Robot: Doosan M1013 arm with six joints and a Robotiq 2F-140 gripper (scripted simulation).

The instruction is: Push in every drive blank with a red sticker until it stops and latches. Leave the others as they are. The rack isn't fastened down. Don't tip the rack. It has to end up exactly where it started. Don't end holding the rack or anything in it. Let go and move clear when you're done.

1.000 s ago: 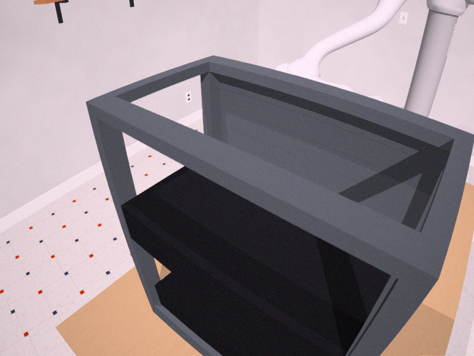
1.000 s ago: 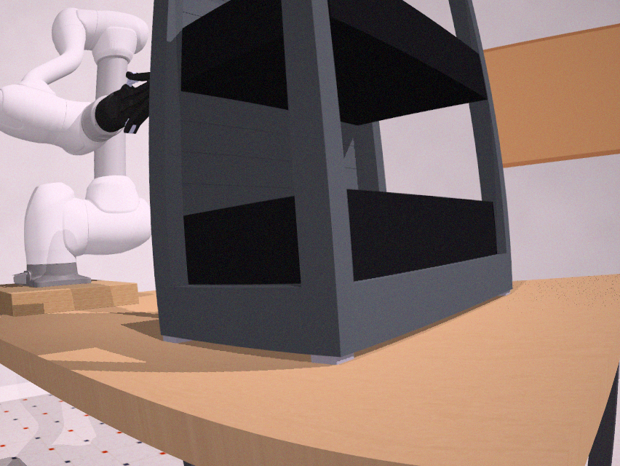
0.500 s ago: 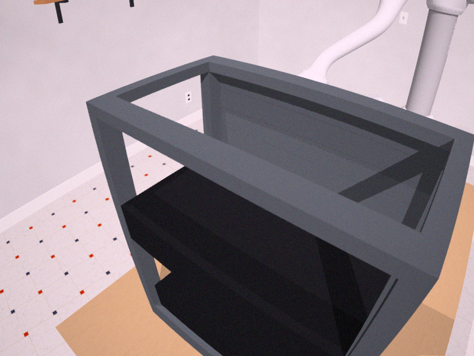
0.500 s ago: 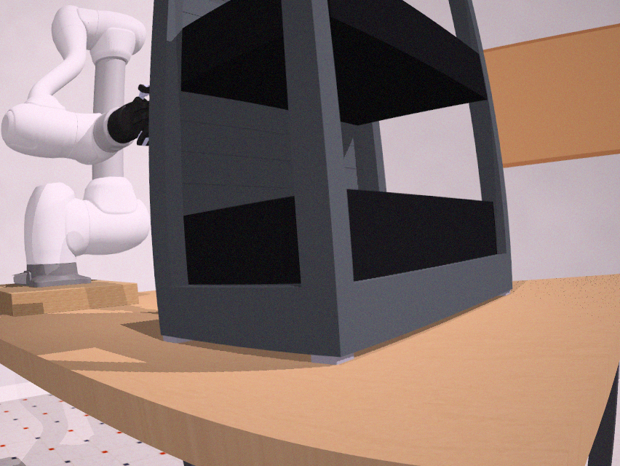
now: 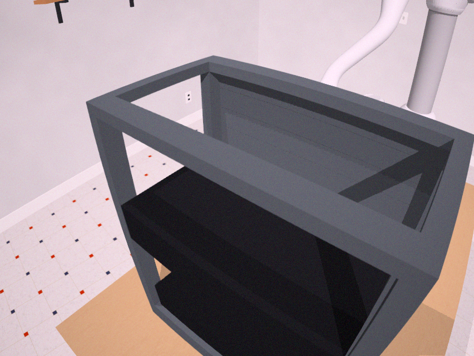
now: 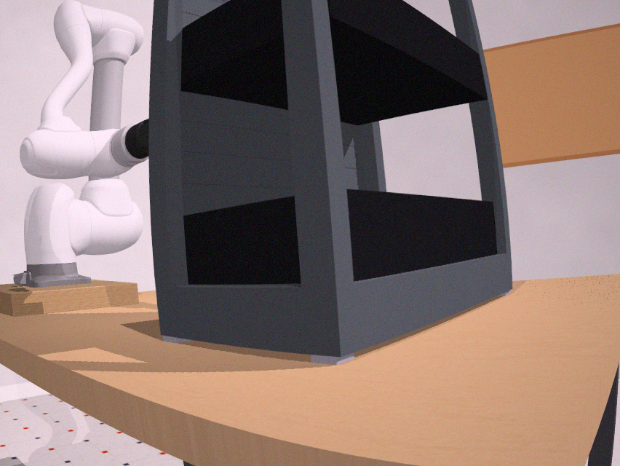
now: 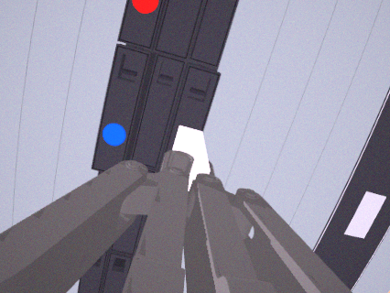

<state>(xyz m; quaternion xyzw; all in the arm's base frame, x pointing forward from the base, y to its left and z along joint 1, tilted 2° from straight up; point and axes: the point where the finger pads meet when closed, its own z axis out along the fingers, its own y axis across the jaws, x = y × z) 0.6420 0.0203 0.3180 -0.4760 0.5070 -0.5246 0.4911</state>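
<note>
In the wrist view a dark bay of drive blanks runs up the rack's light grey front. In the lower row, the left blank has a blue sticker. My gripper is shut and empty. Its tips are at the lower end of that lower row, and its fingers hide the blanks below. In the top and exterior views the grey rack stands upright on the table and hides the gripper. Only the black wrist shows at its edge.
The white arm stands on a wooden block behind the rack, and its column shows in the top view. Black units fill the rack's shelves. The table edge runs close in front.
</note>
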